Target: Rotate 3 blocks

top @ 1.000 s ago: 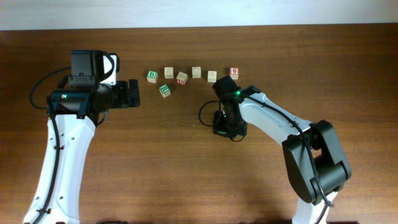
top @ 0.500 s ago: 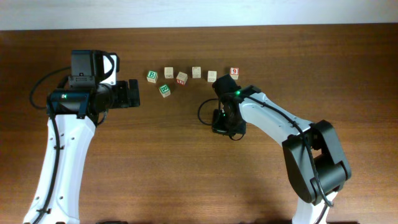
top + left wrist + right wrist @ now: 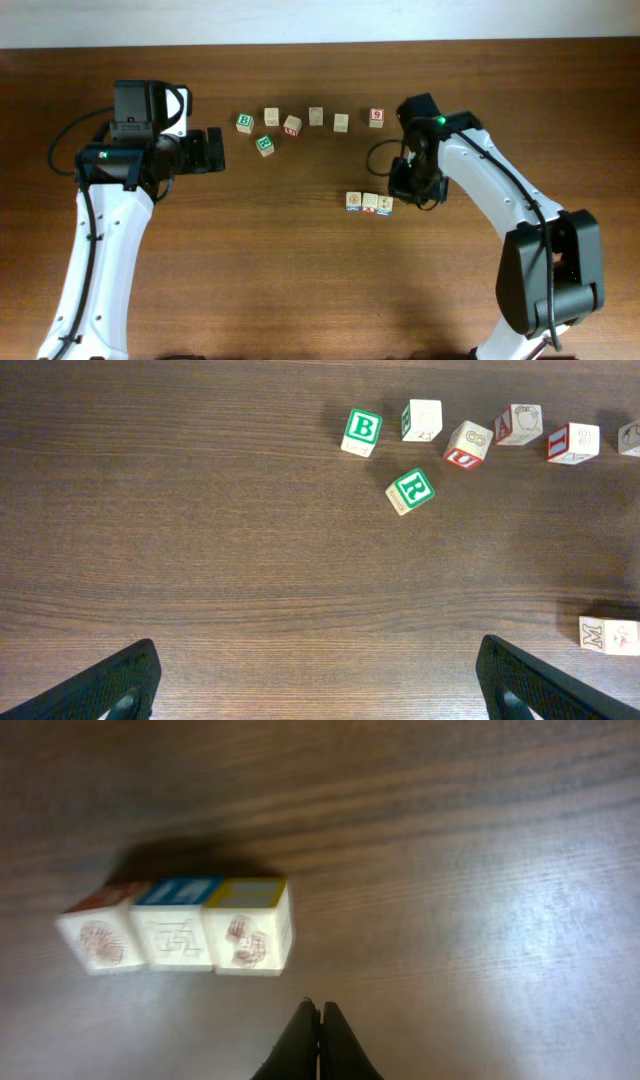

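The three blocks (image 3: 369, 203) lie in a tight row touching side to side on the table, right of centre. In the right wrist view the row (image 3: 175, 932) shows pale faces with red drawings and red, blue and yellow tops. My right gripper (image 3: 402, 189) is just right of the row; its tips (image 3: 318, 1007) are pressed together, shut on nothing, a short gap from the nearest block. My left gripper (image 3: 214, 150) hovers far to the left, open and empty (image 3: 320, 665). One end block (image 3: 608, 635) shows at the left wrist view's right edge.
A loose arc of other cubes sits at the back: a green "B" cube (image 3: 245, 122), a second green-lettered cube (image 3: 264, 144), several pale cubes (image 3: 316, 116) and a red "9" cube (image 3: 376, 117). The left wrist view shows the same cubes (image 3: 362, 430).
My right arm has swung right and back off the three blocks, uncovering them as a row. Its jaws have stayed shut. The left arm has not moved.
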